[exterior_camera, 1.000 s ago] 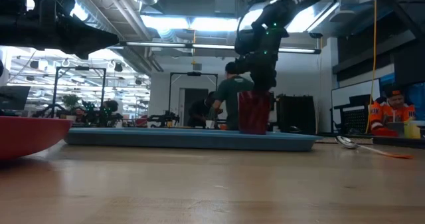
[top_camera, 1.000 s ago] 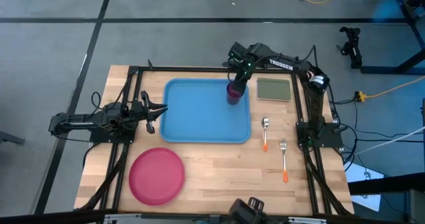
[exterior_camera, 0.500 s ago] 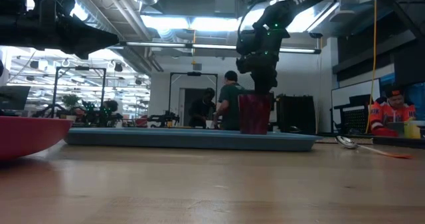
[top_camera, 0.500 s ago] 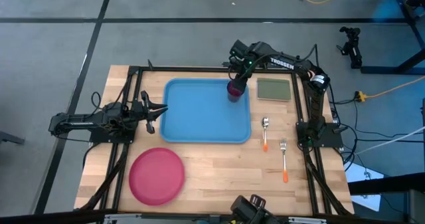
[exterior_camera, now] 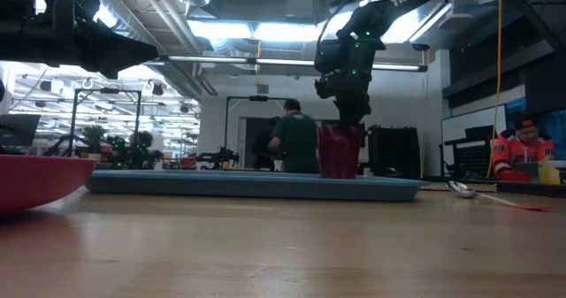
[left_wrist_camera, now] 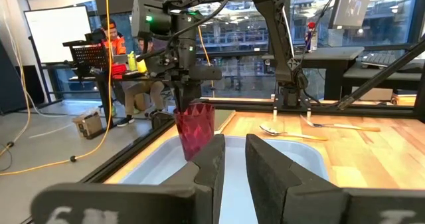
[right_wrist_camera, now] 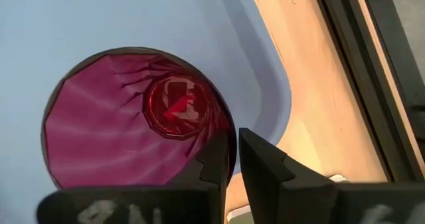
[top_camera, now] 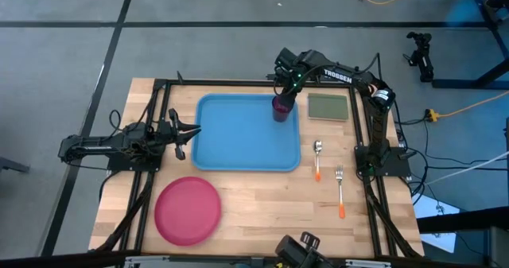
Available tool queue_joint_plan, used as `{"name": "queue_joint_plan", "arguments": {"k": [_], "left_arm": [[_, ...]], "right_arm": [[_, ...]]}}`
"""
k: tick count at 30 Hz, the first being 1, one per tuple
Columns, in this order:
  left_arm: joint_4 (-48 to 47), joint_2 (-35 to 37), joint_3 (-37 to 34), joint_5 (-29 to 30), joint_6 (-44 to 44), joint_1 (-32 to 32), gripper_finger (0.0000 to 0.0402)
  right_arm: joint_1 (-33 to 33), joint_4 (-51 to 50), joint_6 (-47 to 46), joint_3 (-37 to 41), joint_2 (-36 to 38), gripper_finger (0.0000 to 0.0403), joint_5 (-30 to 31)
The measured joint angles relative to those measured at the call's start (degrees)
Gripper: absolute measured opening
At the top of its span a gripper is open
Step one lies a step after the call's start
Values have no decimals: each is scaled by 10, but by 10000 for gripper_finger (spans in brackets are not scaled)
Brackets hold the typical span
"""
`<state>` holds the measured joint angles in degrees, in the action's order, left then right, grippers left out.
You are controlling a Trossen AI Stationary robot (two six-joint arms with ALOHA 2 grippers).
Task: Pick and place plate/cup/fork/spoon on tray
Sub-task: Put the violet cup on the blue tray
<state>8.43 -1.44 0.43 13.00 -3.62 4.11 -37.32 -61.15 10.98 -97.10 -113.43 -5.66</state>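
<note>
The dark magenta cup [top_camera: 281, 108] stands upright in the far right corner of the light-blue tray [top_camera: 238, 145]. My right gripper [top_camera: 283, 99] is above it, shut on its rim, and also shows in the low view [exterior_camera: 347, 121]. The pink-red plate [top_camera: 188, 211] lies flat on the table near the left front. The spoon [top_camera: 317, 158] and the fork [top_camera: 339, 190] lie on the wood to the right of the tray. My left gripper [top_camera: 189, 134] waits at the tray's left edge, touching nothing, with only a narrow gap between its fingers [left_wrist_camera: 236, 164]. My right gripper holds the cup by its rim [right_wrist_camera: 229, 136], with one finger inside the cup and one outside. The fingers come from above, pointing down. The cup is upright [exterior_camera: 339, 152] with its base down at the tray; the tray's rim hides whether it rests there.
An olive-green square pad [top_camera: 328, 107] lies on the table to the right of the tray's far corner. Black frame rails run along the table's left and right sides. People show in the room behind the table in the low view.
My right gripper has carried the cup a little toward the table's far edge, deeper into the tray's far right corner. The cup stays upright and the gripper stays shut on it.
</note>
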Motion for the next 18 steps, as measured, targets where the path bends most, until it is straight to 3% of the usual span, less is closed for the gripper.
{"name": "queue_joint_plan", "arguments": {"k": [18], "left_arm": [[0,0,0,0,0,0,55]], "right_arm": [[12,0,-2,0,0,45,-5]]}}
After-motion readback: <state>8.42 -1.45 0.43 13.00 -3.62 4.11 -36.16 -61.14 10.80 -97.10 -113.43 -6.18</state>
